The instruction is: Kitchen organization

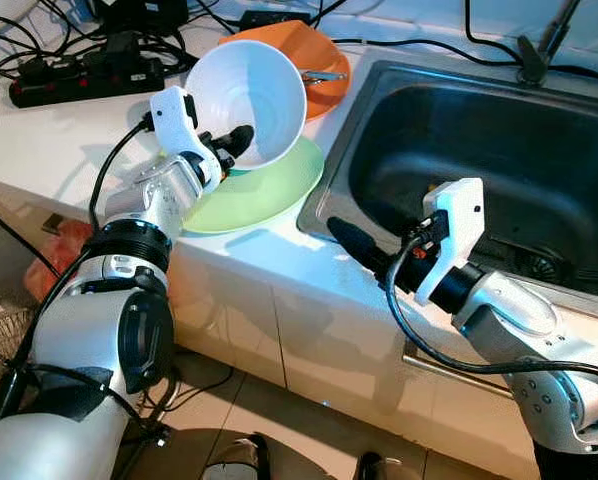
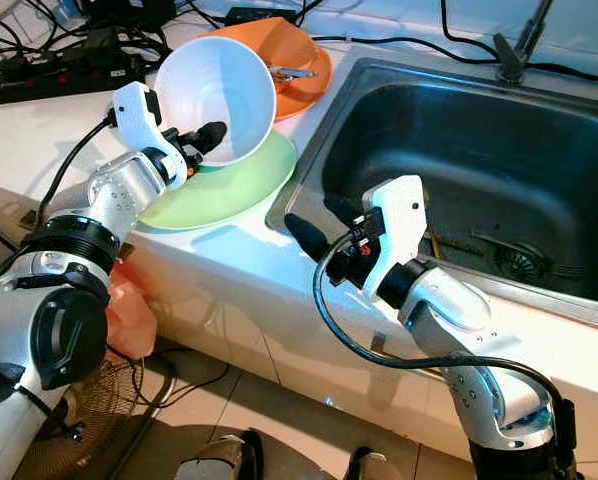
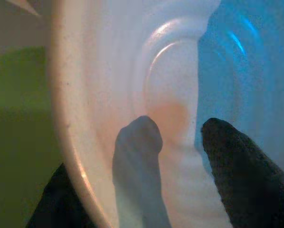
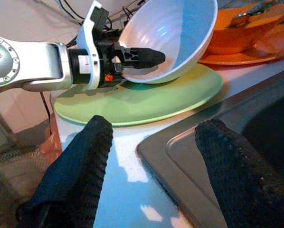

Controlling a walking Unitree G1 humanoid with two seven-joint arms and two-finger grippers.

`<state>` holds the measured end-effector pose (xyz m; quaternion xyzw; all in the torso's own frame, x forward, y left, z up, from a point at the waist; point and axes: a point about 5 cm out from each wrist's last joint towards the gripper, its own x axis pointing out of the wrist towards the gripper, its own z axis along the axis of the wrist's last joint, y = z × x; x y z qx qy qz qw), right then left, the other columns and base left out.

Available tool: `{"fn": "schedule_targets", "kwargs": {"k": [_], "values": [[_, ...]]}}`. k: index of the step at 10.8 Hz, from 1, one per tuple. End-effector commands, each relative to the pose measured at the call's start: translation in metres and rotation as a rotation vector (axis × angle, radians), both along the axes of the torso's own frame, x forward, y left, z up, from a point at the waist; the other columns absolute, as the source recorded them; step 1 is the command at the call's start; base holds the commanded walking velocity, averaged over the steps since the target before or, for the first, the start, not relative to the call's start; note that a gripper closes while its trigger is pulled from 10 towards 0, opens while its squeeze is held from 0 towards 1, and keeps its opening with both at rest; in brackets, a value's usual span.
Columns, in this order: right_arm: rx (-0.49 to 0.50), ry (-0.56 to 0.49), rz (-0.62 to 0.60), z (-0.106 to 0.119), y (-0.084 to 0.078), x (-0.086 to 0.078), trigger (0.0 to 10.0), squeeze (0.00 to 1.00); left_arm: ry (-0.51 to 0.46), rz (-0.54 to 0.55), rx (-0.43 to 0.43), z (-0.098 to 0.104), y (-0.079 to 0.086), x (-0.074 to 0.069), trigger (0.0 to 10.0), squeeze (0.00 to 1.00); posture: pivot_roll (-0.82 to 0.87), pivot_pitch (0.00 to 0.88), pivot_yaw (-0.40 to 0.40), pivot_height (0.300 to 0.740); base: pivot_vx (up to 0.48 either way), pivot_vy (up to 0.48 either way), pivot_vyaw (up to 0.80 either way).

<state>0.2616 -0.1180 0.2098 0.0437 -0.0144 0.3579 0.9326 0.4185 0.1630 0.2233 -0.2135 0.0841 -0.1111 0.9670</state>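
On the white counter (image 1: 59,130) next to the sink (image 1: 499,150), our left gripper (image 1: 229,145) has its fingers open around the white bowl's rim, one black finger inside and one outside (the left wrist view shows this nicely, with the finger (image 3: 239,175) standing clear of the ribbed inner wall). The bowl is tipped up on its side, its opening facing toward us, and its lower edge sits over the pale green plate (image 1: 259,195) that lies flat on the counter by the sink's corner. Behind the bowl we can see an orange dish (image 1: 324,62) with some metal utensil (image 1: 322,75) resting in it, can't tell whether it's a spoon or a fork. Our right gripper (image 1: 354,240) hangs above the counter edge right at the sink's near corner, fingers spread wide and holding nothing, pointing toward the plate. Further back on the counter we have a black power strip (image 1: 84,75) and a tangle of black cables (image 1: 39,35), and a faucet (image 1: 539,45) stands behind the sink.
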Motion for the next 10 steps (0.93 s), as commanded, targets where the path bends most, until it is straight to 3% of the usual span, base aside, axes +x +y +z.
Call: {"fn": "schedule_targets", "kwargs": {"k": [1,7,10], "values": [[-0.006,-0.014,0.012,0.003,0.002,-0.003,10.0,0.00,0.007,0.005,-0.013,0.000,0.002,0.000,0.0,0.00,0.01,0.164,0.073,0.740,0.000,0.000,0.00],[-0.013,-0.025,-0.020,0.002,0.002,0.007,10.0,0.00,-0.073,-0.018,-0.142,0.010,0.001,0.000,0.0,0.00,0.03,0.143,0.054,0.740,0.000,0.000,0.00],[-0.013,-0.034,-0.166,-0.002,-0.009,0.026,10.0,0.00,-0.113,-0.078,-0.139,0.011,-0.010,-0.002,0.0,0.00,0.03,0.122,0.039,0.740,0.000,0.000,0.00]]}}
